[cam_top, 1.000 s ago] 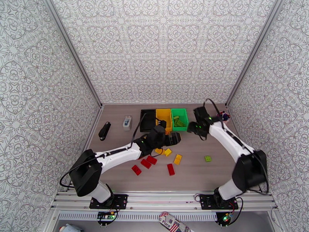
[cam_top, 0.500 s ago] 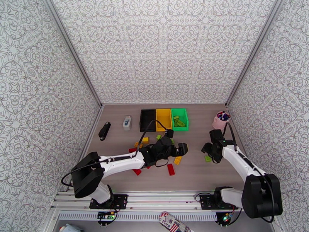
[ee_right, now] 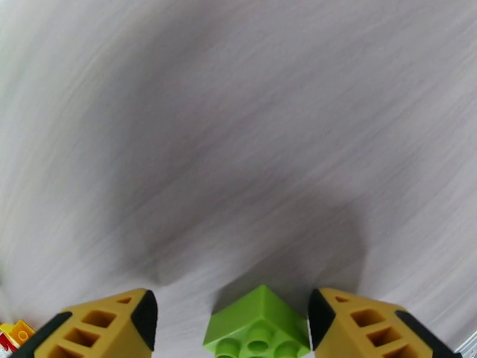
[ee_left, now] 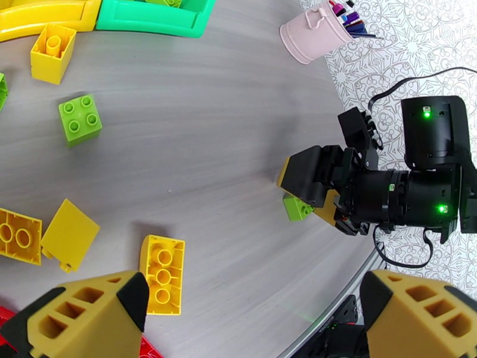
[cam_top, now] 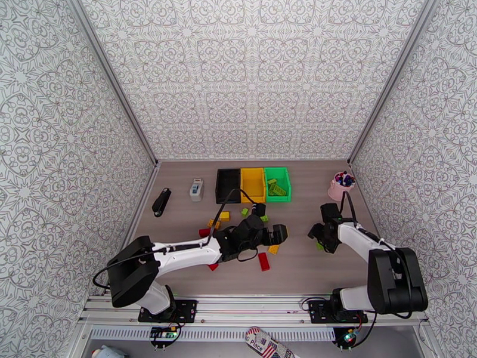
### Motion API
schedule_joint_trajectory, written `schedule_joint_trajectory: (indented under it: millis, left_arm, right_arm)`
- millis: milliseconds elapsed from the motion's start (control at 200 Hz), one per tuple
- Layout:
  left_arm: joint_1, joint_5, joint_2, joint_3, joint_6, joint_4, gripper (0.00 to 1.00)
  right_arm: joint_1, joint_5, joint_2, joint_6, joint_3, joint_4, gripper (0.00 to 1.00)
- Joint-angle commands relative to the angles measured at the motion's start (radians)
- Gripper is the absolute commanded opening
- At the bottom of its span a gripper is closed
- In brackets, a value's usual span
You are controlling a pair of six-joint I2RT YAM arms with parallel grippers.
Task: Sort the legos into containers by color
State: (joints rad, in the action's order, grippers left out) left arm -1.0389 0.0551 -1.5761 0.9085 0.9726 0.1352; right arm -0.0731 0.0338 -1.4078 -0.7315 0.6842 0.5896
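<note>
Near the right edge of the table [cam_top: 298,267], the right pincer [ee_right: 229,308] sits spread around a lime green lego [ee_right: 257,326]. The left pincer [ee_left: 250,293] hangs spread over yellow legos [ee_left: 161,281] mid-table. Three containers [cam_top: 252,181] line the far edge.

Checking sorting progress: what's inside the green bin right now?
The green bin holds a pile of lime green legos; how many, and anything beneath them, cannot be told.

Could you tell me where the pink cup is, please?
In the top view, the pink cup stands near the far right corner of the table, right of the green bin, beyond the right tool.
</note>
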Motion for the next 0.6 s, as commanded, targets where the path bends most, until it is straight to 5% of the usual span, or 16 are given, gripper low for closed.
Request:
schedule_joint_trajectory:
  millis: [0, 365, 595]
  left_arm:
    - [0.000, 0.022, 0.029, -0.014, 0.019, 0.028, 0.99]
    - [0.015, 0.004, 0.028, -0.026, 0.031, 0.040, 0.99]
    - [0.033, -0.011, 0.043, -0.034, 0.032, 0.034, 0.99]
  right_arm:
    - [-0.048, -0.043, 0.013, -0.025, -0.033, -0.026, 0.66]
    - [-0.146, 0.000, 0.005, -0.063, -0.031, -0.004, 0.57]
    - [-0.149, -0.009, -0.023, -0.056, 0.011, -0.007, 0.36]
